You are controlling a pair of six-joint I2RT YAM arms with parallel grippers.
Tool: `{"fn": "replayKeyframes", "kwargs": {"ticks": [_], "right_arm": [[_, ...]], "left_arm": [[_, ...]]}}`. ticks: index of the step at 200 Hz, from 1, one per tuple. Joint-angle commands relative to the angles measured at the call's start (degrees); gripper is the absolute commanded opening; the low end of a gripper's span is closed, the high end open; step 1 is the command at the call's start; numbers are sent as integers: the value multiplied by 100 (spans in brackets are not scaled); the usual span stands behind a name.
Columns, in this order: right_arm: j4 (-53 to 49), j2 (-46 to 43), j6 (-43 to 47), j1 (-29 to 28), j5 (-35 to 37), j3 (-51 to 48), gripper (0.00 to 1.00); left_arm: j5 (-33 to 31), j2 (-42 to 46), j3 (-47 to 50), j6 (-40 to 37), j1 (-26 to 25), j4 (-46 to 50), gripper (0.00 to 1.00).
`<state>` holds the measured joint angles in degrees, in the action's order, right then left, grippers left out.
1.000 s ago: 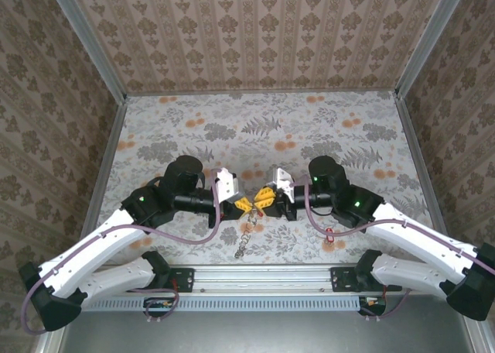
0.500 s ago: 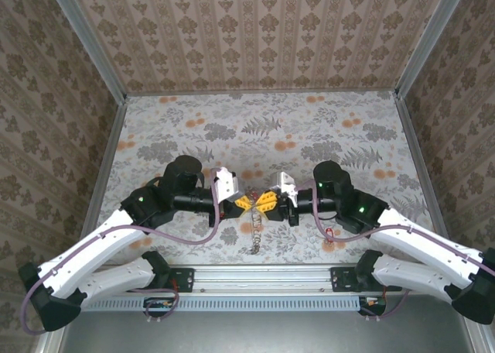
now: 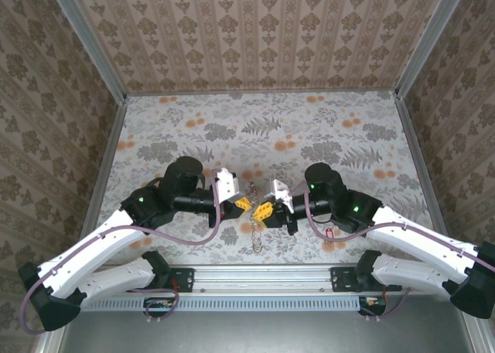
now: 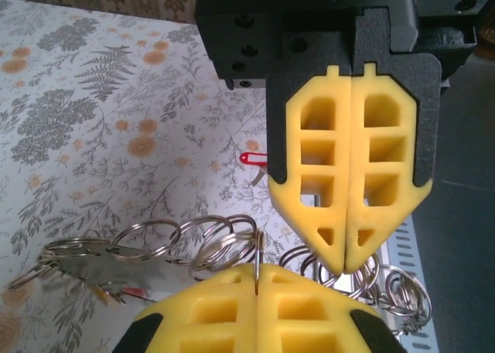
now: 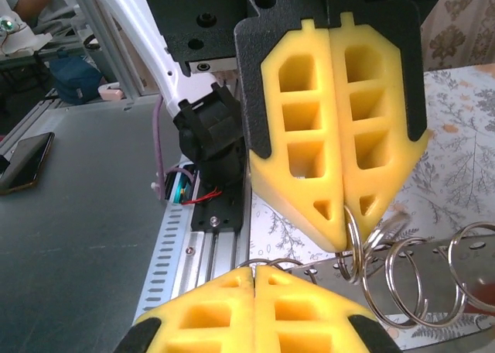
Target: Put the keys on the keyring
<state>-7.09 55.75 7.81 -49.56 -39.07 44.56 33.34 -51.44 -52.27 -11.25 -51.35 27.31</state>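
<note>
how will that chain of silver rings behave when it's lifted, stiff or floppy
Probably floppy: the ring chain is separate linked loops, and in the top view it trails loosely from the left hand pinching it. Likely slippery too, being thin shiny wire. It should sag and swing rather than hold shape.

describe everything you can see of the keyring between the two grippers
The keyring is a chain of thin, shiny silver metal split rings linked one through another, not a single loop. It sags between the facing grippers over the floral table. One ring is pinched edge-on in the shut left gripper. The shut right gripper has its tip by the rings near the middle, though a grip there is unclear.
</note>
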Motion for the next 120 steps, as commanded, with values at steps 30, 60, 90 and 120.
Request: {"fn": "replayKeyframes", "kwargs": {"ticks": [30,60,90,120], "right_arm": [[-84,-552,-16,-71,831,-49,21],[54,-492,86,-71,1066,66,21],[28,-141,197,-63,831,250,19],[146,-129,244,-64,729,237,19]], "left_arm": [[-92,58,-224,-67,4,-341,0],[-39,61,-227,-106,-1,-317,0],[33,114,-223,-115,2,-316,0],[110,165,-158,-113,-4,-345,0]]}}
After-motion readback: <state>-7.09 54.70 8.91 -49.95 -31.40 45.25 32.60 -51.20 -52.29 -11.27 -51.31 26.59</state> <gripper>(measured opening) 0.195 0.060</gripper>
